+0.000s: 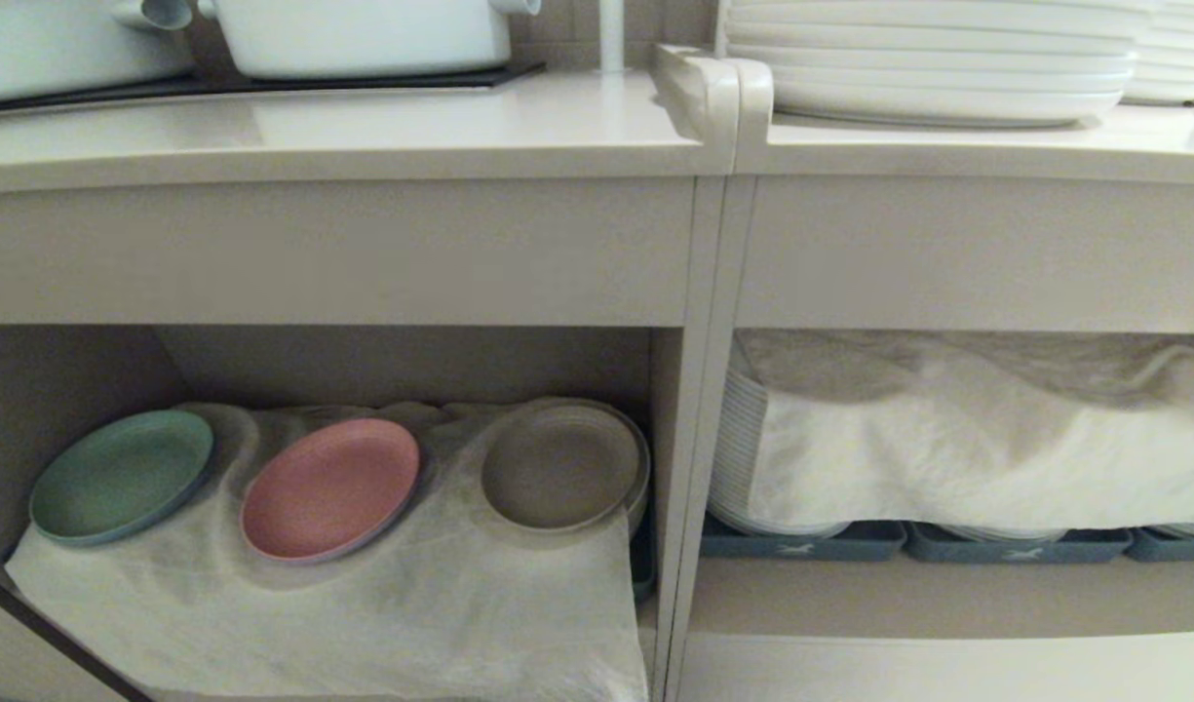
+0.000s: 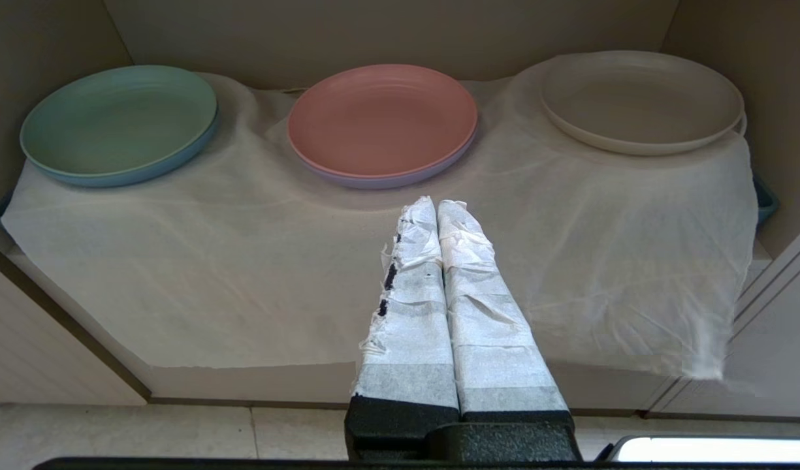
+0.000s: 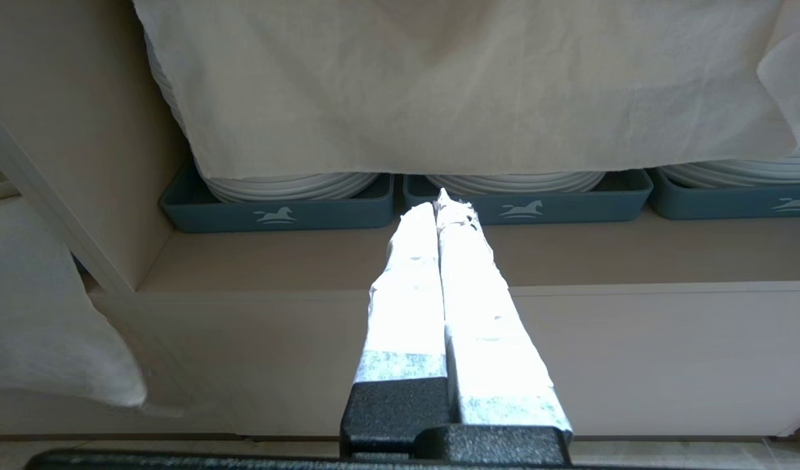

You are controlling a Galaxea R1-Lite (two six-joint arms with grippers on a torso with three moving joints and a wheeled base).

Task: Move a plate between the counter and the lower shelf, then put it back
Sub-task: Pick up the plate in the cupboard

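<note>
Long beige bench above; lower shelf cloth-draped. Small round cream matte plate near shelf's right wall, tilted. Both arms' jaws clenched, empty.

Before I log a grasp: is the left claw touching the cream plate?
Apart. In the left wrist view the shut left claw is short of the cream plate, bare cloth between.

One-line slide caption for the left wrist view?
Shut left pincer faces green, pink and cream plates on the cloth-draped lower shelf.
</note>
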